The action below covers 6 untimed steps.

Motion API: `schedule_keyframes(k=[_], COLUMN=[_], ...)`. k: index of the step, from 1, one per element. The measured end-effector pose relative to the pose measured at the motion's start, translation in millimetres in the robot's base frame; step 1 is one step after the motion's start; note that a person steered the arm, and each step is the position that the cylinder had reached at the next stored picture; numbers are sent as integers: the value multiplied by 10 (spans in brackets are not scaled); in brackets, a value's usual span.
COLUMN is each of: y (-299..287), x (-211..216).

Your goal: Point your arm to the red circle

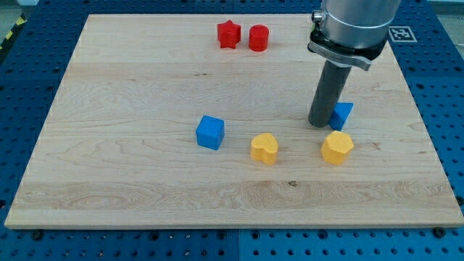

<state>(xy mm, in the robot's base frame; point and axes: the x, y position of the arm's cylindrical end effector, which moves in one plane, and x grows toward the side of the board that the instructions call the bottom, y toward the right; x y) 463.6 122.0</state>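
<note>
The red circle [259, 38] sits near the view's top, just right of the red star [228, 34]. My tip [320, 123] rests on the board at the view's right, touching or just left of a small blue block [342, 114]. It is well below and to the right of the red circle. A yellow hexagon-like block [337, 147] lies just below the tip.
A blue cube [210, 133] lies left of centre. A yellow heart-like block [264, 148] lies between it and the yellow hexagon. The wooden board [109, 109] ends in blue perforated table on all sides.
</note>
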Motion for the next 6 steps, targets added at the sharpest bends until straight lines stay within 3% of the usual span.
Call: schedule_keyframes(k=[1, 3, 4, 6], y=[-407, -274, -98, -91], x=[-413, -1278, -1351, -1996])
